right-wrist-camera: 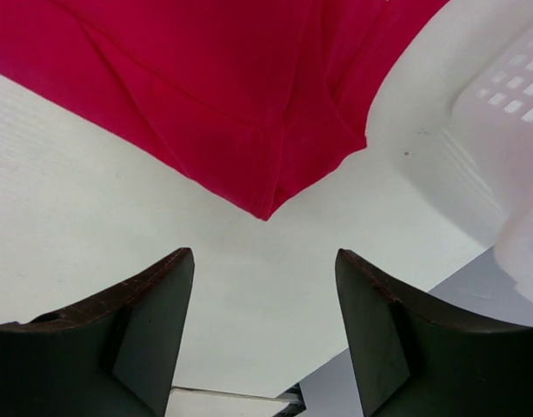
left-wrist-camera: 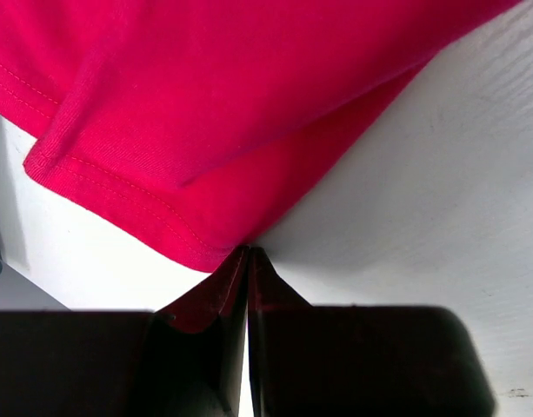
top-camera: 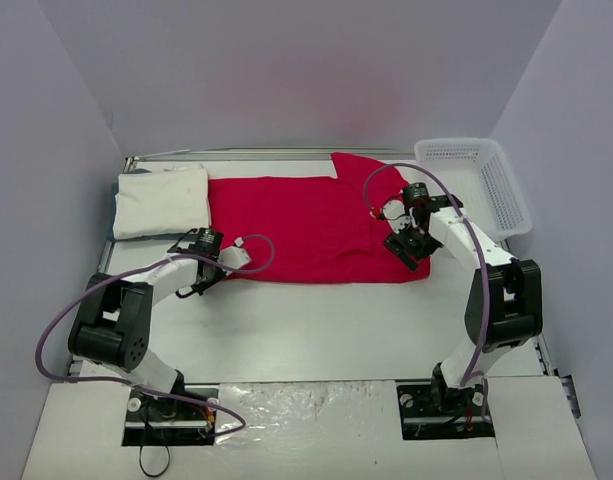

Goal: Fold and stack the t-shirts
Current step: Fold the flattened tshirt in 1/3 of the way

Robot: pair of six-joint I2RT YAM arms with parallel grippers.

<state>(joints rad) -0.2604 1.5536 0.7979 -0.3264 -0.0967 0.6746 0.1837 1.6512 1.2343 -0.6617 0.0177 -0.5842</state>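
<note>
Top view: a bright red short-sleeved cloth t-shirt (top-camera: pixel 306 225) is spread out flat on the white surface (top-camera: pixel 316 330), across its far half. A cream-white t-shirt folded into a rectangle (top-camera: pixel 163 200) lies at the far left. Its right edge is just beside the red shirt's left edge; whether the two overlap cannot be told. A white plastic mesh basket (top-camera: pixel 486 175) stands at the far right corner, and one part of the red shirt reaches back towards it.

Left gripper (top-camera: pixel 229 262): it is placed at the near left corner of the red shirt. In the left wrist view the two dark fingers are seen pressed together, with the tips (left-wrist-camera: pixel 249 250) meeting exactly at the point of the stitched hem corner (left-wrist-camera: pixel 205 130). The cloth touches the tips. Whether any cloth is caught between them cannot be told.

Right gripper (top-camera: pixel 411 248): it is held over the near right corner of the red shirt. In the right wrist view the fingers (right-wrist-camera: pixel 264 254) stand well apart, and bare surface is seen between them. The pointed corner of the red cloth (right-wrist-camera: pixel 249 113) lies just beyond the tips, apart from both fingers. The basket wall (right-wrist-camera: pixel 509 113) is seen at the right edge of that view.
</note>
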